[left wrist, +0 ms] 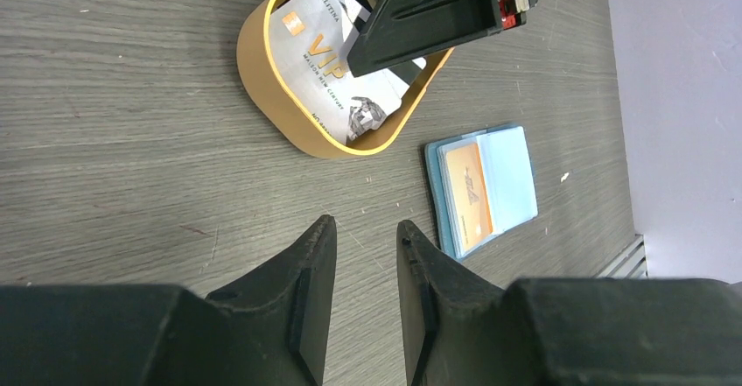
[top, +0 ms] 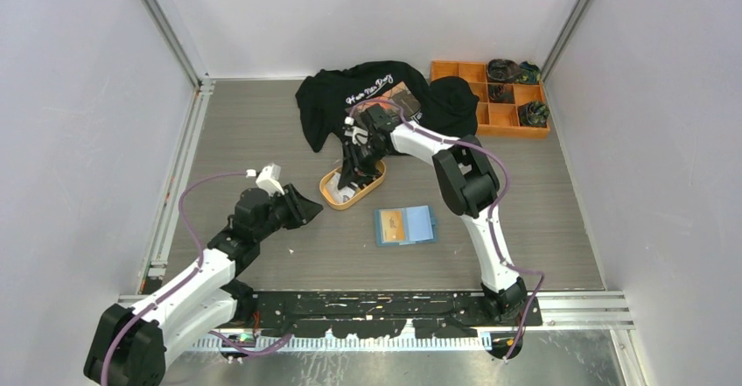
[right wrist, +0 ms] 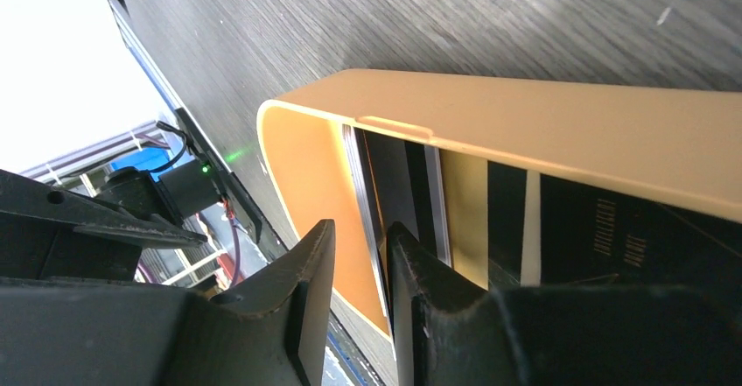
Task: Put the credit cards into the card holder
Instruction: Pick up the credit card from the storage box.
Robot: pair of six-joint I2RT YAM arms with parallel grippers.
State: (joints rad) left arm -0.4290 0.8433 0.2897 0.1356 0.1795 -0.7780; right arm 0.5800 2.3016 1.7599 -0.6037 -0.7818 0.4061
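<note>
Credit cards [left wrist: 325, 62] lying stacked in orange tray [left wrist: 262, 80], one sitting in open card holder [left wrist: 512, 176] nearby. Right gripper [right wrist: 359, 290] standing inside tray, jaws narrow, grip on card unclear: risking pinching two cards together or dragging tray. Left gripper [left wrist: 366, 255] hovering narrow, holding nothing.

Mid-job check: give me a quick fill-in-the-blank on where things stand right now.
1. The card holder lies ____, not shut, with one orange-tan card in it.
2. The oval tray under the right gripper contains ____.
3. The left gripper grips ____.
Answers: open; cards; nothing.
</note>
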